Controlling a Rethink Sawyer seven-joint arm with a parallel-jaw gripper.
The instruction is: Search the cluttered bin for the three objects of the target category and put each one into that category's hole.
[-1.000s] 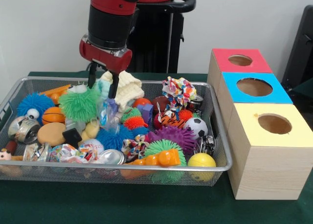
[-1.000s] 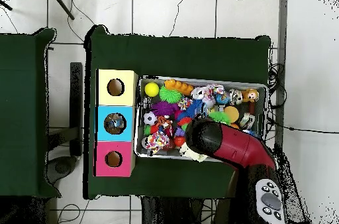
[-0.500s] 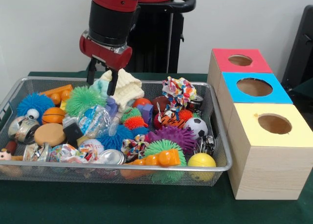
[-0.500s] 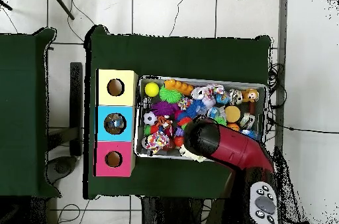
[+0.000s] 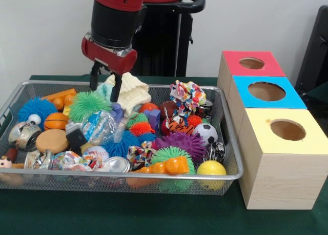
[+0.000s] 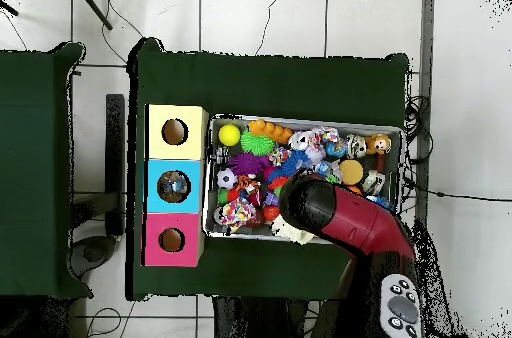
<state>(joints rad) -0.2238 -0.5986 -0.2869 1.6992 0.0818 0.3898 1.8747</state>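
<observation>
End effector [image 5: 104,88] risen, empty, above green spiky ball [image 5: 86,105].

Dark green table cloth [image 5: 154,214], white wall [image 5: 46,30], tiled floor [image 6: 260,14]

Front camera sits close, facing the bin [image 5: 225,169] (boxes beside it); overhead looks straight down from higher, sharing both.
</observation>
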